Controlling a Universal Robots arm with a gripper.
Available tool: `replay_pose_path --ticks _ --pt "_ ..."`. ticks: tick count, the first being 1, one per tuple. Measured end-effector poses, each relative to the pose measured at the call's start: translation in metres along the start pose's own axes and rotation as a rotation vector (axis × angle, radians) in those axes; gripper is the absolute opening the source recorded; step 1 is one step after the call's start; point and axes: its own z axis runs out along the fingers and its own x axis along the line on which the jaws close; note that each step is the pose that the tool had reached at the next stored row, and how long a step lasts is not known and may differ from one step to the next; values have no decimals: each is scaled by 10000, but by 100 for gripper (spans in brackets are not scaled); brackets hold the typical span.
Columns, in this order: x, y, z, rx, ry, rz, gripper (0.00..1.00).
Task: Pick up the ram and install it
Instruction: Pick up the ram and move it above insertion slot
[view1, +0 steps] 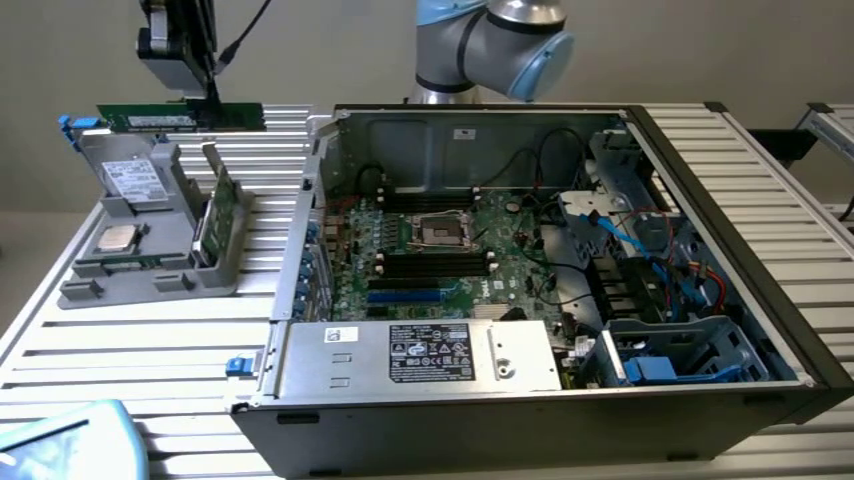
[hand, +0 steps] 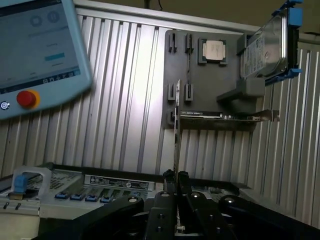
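Note:
My gripper (view1: 207, 95) hangs at the exterior view's far left, above the grey parts holder (view1: 94, 290). It is shut on the ram (view1: 180, 118), a long thin green stick held level in the air. In the wrist view the two black fingers (hand: 167, 187) pinch the ram (hand: 176, 130) edge-on, so it shows as a thin vertical strip over the holder (hand: 210, 90). The open computer case (view1: 694, 120) lies to the exterior view's right, with the motherboard's black slots (view1: 434, 265) facing up.
The holder carries a processor (view1: 118, 237), a hard drive (view1: 131, 180) and a taller green card with a metal bracket (view1: 220, 215). A teach pendant (view1: 60, 440) lies at the near left corner. A power supply (view1: 420, 355) sits along the case's near side.

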Motion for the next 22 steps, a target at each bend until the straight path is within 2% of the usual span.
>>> replay_pose_path --ticks 3,4,5,22 --pt "13 -72 -13 174 19 -9 14" --pt "17 -99 -17 218 23 -10 14" --pt "22 -132 -25 236 25 -12 14" --pt "112 -852 -289 235 28 -12 14"
